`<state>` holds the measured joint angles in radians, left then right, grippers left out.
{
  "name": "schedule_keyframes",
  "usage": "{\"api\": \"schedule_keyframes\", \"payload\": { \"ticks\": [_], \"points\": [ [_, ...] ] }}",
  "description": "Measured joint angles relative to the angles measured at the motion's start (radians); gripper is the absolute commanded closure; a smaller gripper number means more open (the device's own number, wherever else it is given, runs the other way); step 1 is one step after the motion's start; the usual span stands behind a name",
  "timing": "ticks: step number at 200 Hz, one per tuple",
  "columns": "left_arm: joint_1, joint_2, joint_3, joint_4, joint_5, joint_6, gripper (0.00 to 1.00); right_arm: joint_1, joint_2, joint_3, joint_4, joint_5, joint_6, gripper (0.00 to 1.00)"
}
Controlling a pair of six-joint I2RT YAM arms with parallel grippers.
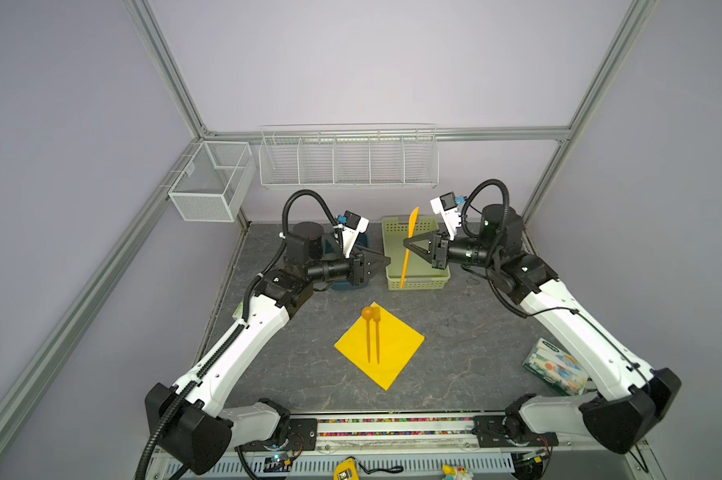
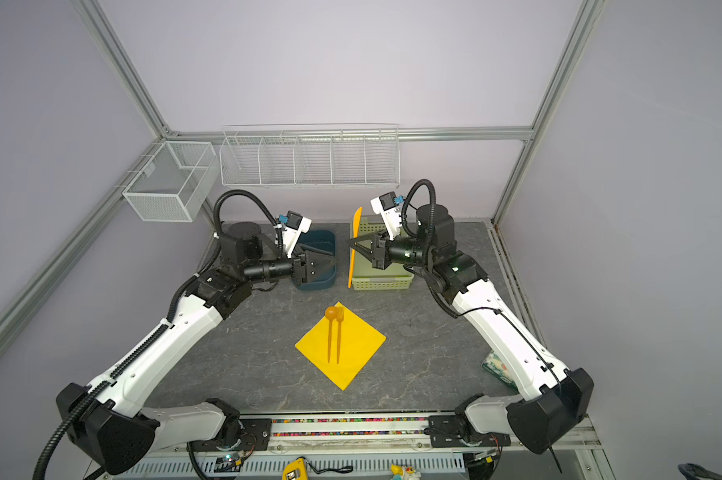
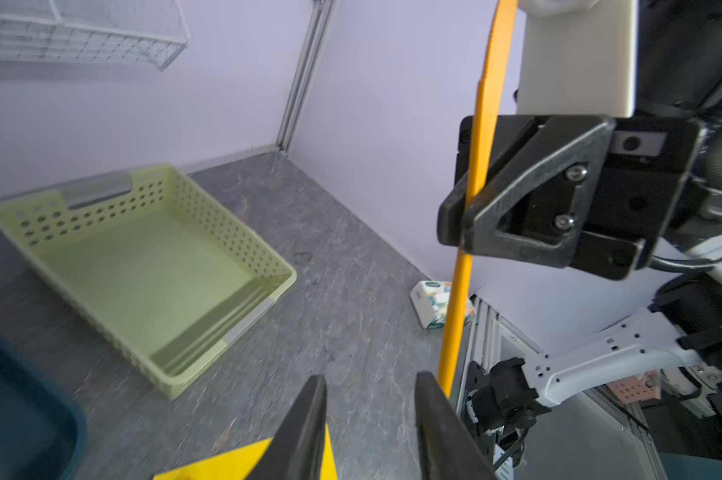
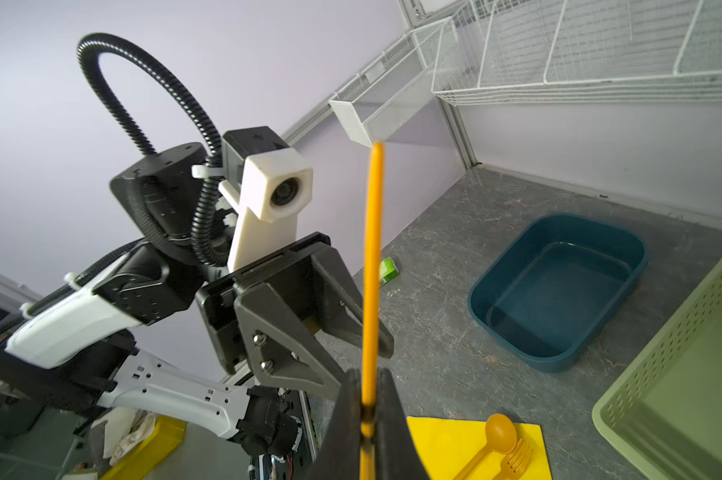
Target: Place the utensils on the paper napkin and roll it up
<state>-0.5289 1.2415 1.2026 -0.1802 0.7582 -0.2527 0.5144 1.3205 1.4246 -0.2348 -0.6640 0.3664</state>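
The right gripper (image 1: 407, 245) is closed tight on the thin straight piece (image 1: 404, 268), about at its middle, and holds it in the air over the green basket (image 1: 417, 283) near the back edge of the desk (image 1: 455, 332). The piece stands almost upright, its broad pointed end up and its narrow end down.

The left gripper (image 1: 386, 262) is a little open and holds nothing. Its tips point toward the piece. In both top views there is a small gap between them and it, though from the wrist views I cannot say surely that nothing touches.

The paper napkin (image 1: 392, 353) lies flat in the middle of the desk, one corner toward the back edge and one toward the front edge. The spoon (image 1: 368, 332) and the fork (image 1: 378, 336) lie on it side by side, heads at the back corner and handles along the diagonal.

So the coming move, I think, turns on the axis. The upright piece must be turned flat and parallel to the fork. From the right jaws the napkin is lower and toward the front edge. The free yellow area is on the fork's right side, so the right arm is well placed.
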Motion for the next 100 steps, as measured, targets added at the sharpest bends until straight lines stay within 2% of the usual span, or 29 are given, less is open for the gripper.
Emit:
{"api": "schedule_keyframes", "payload": {
  "ticks": [43,100],
  "points": [
    [-0.036,-0.060,-0.048,0.219,0.125,-0.024,0.48,0.000,-0.064,0.038,-0.095,-0.054,-0.116,0.93],
    [-0.143,-0.046,-0.031,0.253,0.165,0.022,0.48,0.003,-0.105,0.052,-0.086,-0.206,-0.138,0.93]
  ]
}}
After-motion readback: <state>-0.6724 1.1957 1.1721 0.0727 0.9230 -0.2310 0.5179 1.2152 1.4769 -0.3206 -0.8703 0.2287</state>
